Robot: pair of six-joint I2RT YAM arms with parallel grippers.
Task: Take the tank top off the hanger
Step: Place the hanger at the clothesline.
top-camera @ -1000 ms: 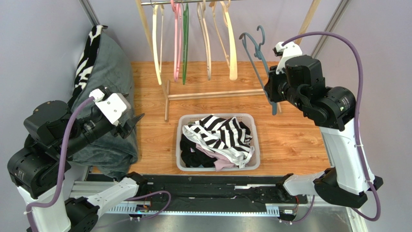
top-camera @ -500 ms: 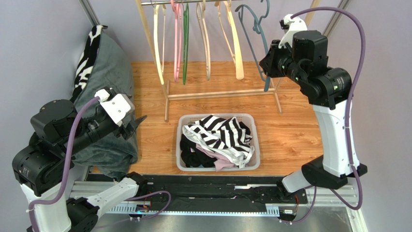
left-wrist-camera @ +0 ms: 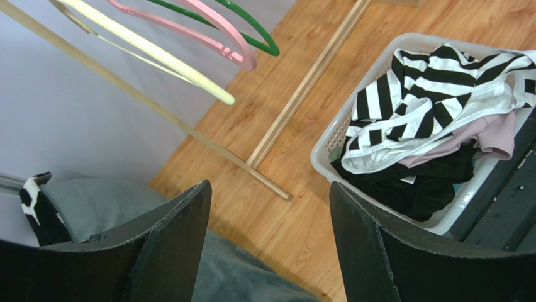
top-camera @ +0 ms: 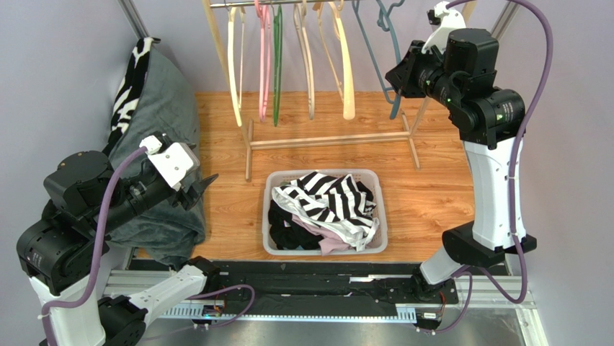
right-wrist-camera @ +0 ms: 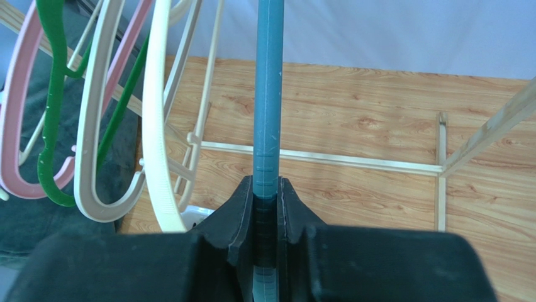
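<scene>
My right gripper (top-camera: 401, 72) is shut on a bare teal hanger (top-camera: 376, 50), holding it high at the right end of the clothes rail (top-camera: 238, 3); the hanger's bar (right-wrist-camera: 267, 94) runs straight up from between my fingers in the right wrist view. No garment hangs on it. A black-and-white striped top (top-camera: 328, 198) lies on the pile in the white laundry basket (top-camera: 382, 249), also seen in the left wrist view (left-wrist-camera: 428, 88). My left gripper (top-camera: 204, 186) is open and empty, left of the basket, over a grey cushion (top-camera: 162, 108).
Several empty hangers, cream (top-camera: 346, 65), pink (top-camera: 263, 65) and green (top-camera: 276, 65), hang on the wooden rack, whose base bar (top-camera: 324, 140) lies on the wood floor behind the basket. A black rail (top-camera: 310, 281) runs along the near edge.
My right gripper has lifted the teal hanger up and back to the rail, among the other hangers. My left arm has barely moved.
</scene>
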